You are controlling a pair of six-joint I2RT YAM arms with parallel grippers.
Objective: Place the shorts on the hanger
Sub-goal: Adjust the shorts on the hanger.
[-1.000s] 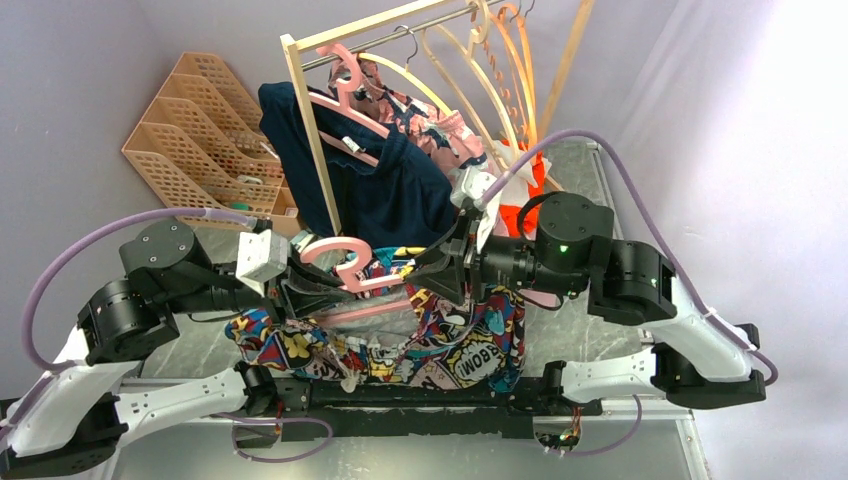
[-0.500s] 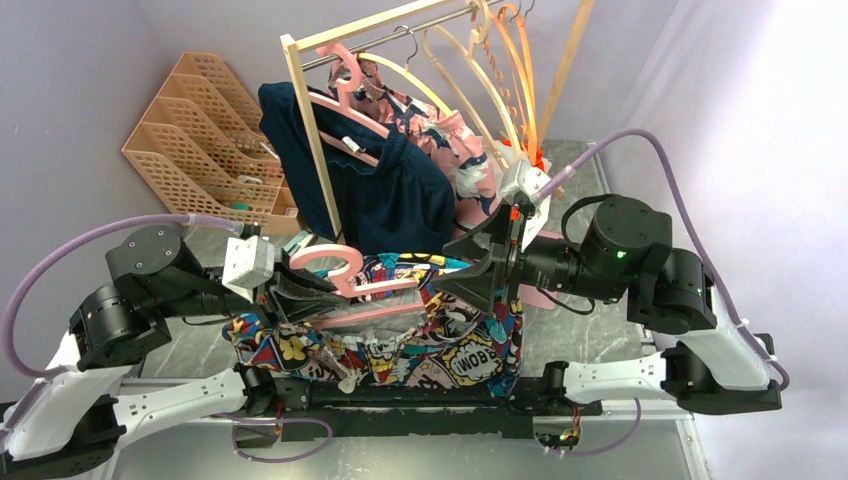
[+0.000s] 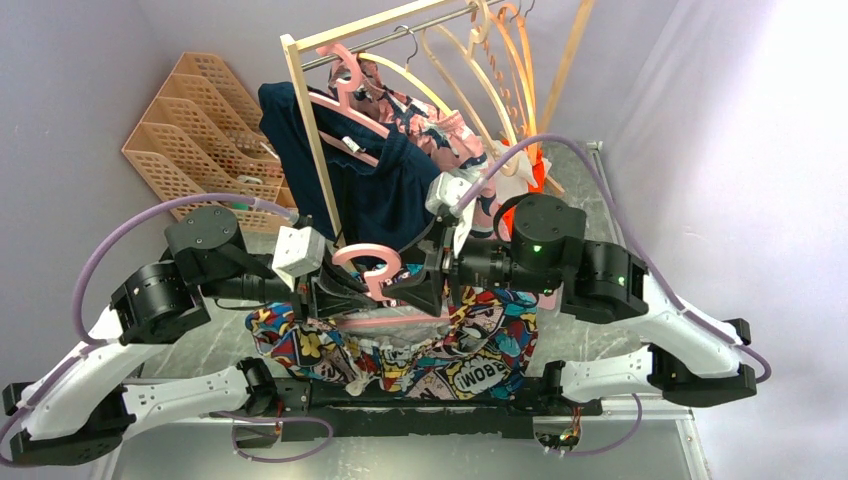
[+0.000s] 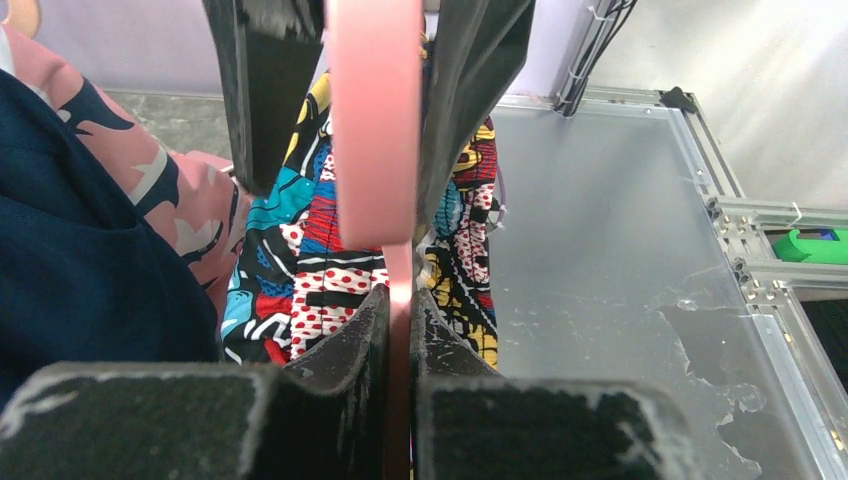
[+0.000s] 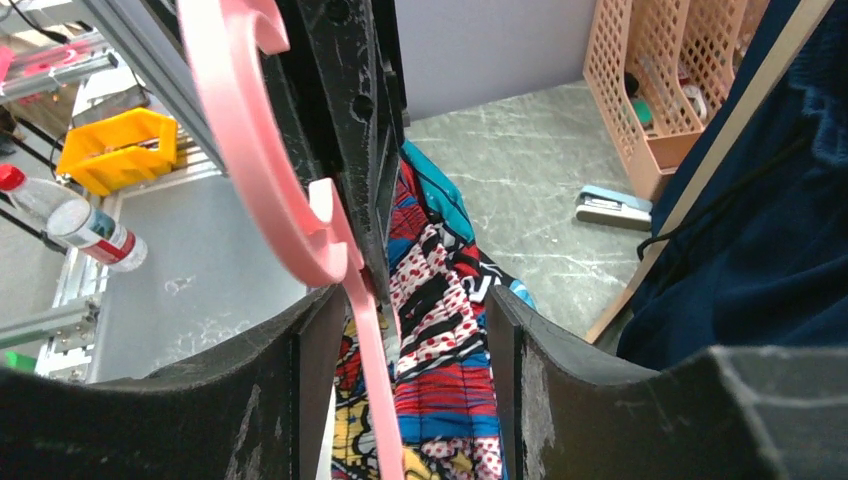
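The pale-pink hanger (image 3: 362, 268) is held above the table by my left gripper (image 3: 337, 292), which is shut on its thin stem (image 4: 398, 300). The comic-print shorts (image 3: 420, 352) drape from the hanger's lower crossbar, with "BOOM" lettering at the lower right. They also show in the left wrist view (image 4: 300, 250) and the right wrist view (image 5: 440, 330). My right gripper (image 3: 420, 290) faces the left one and is open. Its fingers (image 5: 320, 340) straddle the hanger (image 5: 250, 150) without pinching it.
A wooden rack (image 3: 308, 120) stands behind, with a navy garment (image 3: 395, 195), a pink patterned garment (image 3: 430, 125) and cream and orange hangers (image 3: 500, 60). Peach file trays (image 3: 200, 130) are at back left. A stapler (image 5: 612, 207) lies on the table.
My left arm carried the hanger and shorts to the right. My right gripper pulled back to the right, then returned left, open around the hanger.
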